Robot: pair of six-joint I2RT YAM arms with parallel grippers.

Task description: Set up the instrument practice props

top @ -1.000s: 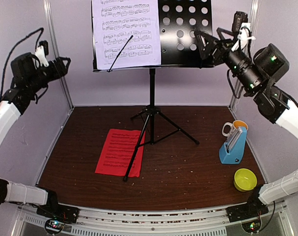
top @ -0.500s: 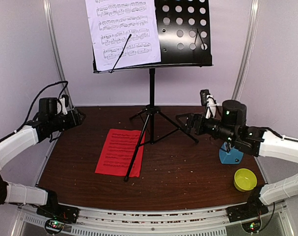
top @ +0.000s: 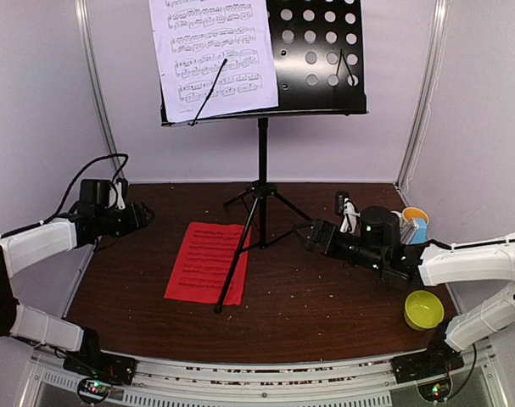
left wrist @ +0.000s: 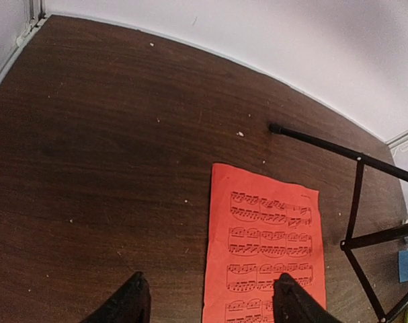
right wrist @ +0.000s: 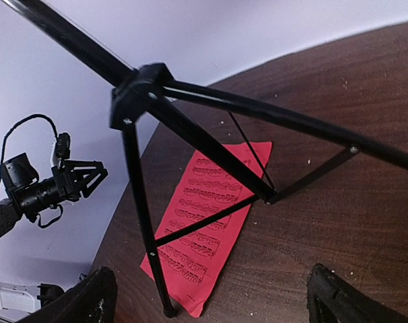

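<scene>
1. Table – dark wood top, scattered with pale crumbs, pale walls on three sides.
2. Music stand – black perforated metal, upright at rear centre. Its tripod legs are spread on the wood, and the front leg reaches across the right part of the red sheet.
3. White sheet – on the left half of the stand's desk, slightly tilted, with a thin black retaining arm lying across it.
4. Red sheet – flat on the table, left of centre and just left of the stand's pole. Printed side up, with staves readable from the left wrist view.
5. Right gripper – low over the table, right of the tripod and pointing left at it. Fingers are spread wide with nothing between them. It overlaps the right leg in the top view; contact cannot be told.
6. Left gripper – low at the left rear of the table, pointing right toward the red sheet, near it but apart. Fingers are parted and hold nothing.
7. Metronome – blue, at right rear, mostly hidden behind the right arm.
8. Yellow bowl – at right front, standing alone.
9. Mug – only the rim shows, just behind the metronome.
</scene>
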